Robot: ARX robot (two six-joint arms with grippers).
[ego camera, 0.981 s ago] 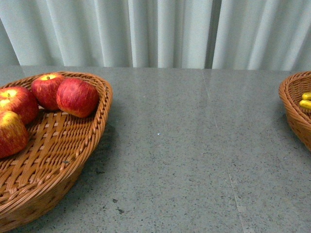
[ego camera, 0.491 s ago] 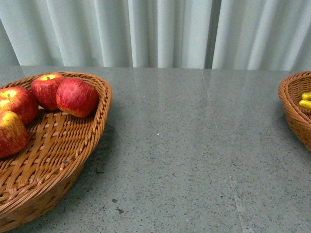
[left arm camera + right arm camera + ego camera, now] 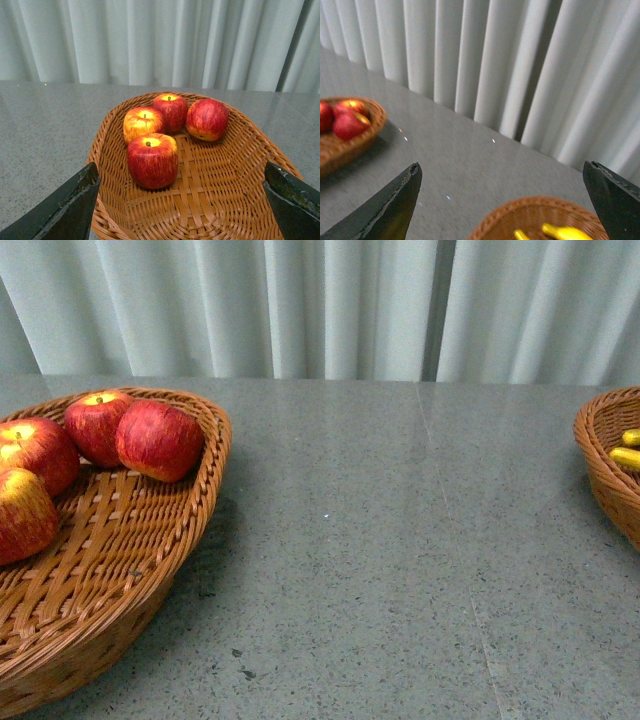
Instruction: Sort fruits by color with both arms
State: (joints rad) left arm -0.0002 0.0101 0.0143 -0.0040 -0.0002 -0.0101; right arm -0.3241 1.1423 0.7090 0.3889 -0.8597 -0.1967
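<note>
Both tools gape wide and empty: left tool (image 3: 182, 200) over four apples (image 3: 152, 160), right tool (image 3: 502, 200) seemingly above bananas (image 3: 565, 232).

I count four red apples (image 3: 152, 160) streaked with yellow in the basket (image 3: 150, 550) on my left. Three sit stem-up: one alone nearer the basket's middle, two touching behind it. The fourth apple (image 3: 207, 119) lies tipped on its side, just beside that pair. In the basket (image 3: 603, 455) at the far right I can see bright yellow bananas (image 3: 627, 456) lying low against the inside wall. I think there are two, but most of each is cut off or blurred.
</note>
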